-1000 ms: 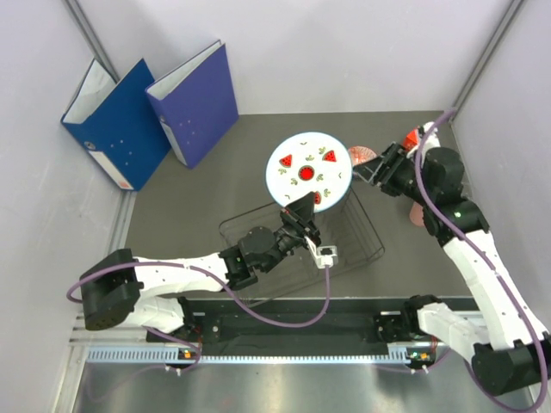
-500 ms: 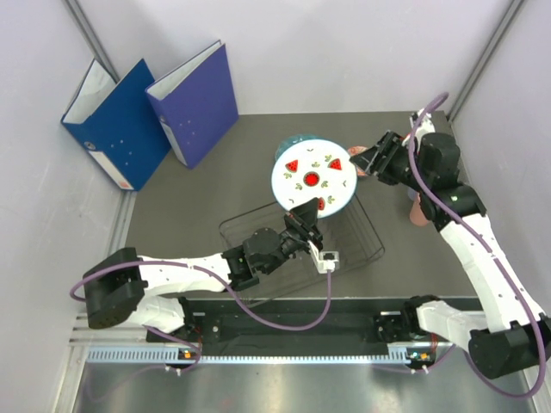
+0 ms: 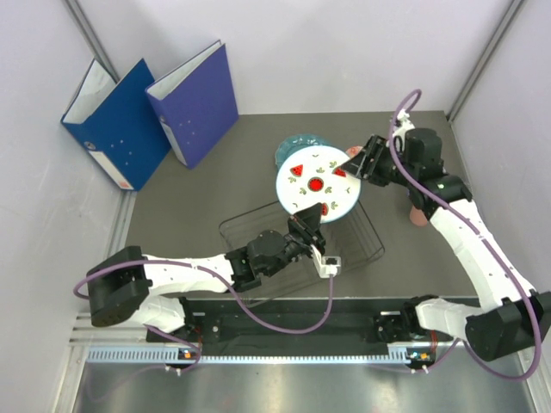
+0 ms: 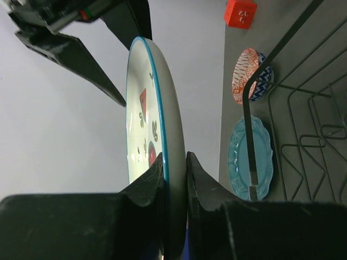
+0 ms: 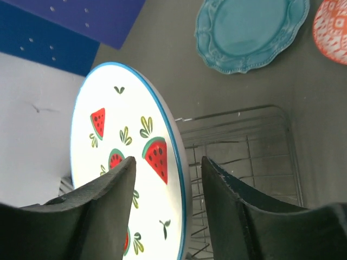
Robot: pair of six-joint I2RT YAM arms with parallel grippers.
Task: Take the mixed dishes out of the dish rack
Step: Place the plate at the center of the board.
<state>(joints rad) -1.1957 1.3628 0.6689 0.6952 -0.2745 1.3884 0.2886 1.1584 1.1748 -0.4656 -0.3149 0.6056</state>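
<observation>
The white plate (image 3: 316, 183) with red-green watermelon marks is held upright above the far edge of the dark wire dish rack (image 3: 301, 251). My left gripper (image 3: 307, 225) is shut on its lower rim, as the left wrist view (image 4: 174, 157) shows edge-on (image 4: 162, 108). My right gripper (image 3: 351, 163) is open, its jaws straddling the plate's upper right rim (image 5: 130, 162) and closing (image 5: 168, 162). The teal plate (image 3: 300, 142) lies flat on the table behind, also in both wrist views (image 5: 249, 30) (image 4: 252, 160). The red-patterned bowl (image 5: 332, 30) sits beside it.
Two blue binders (image 3: 116, 120) (image 3: 194, 103) stand at the back left. A small red block (image 4: 240, 12) sits beyond the bowl (image 4: 246, 76). A salmon-pink cup (image 3: 417, 213) shows partly under the right arm. The rack's wires (image 5: 238, 151) lie below the plate.
The left gripper has carried the white plate a little right and nearer, uncovering the teal plate. The right gripper has swung left, and its open jaws now straddle the plate's rim.
</observation>
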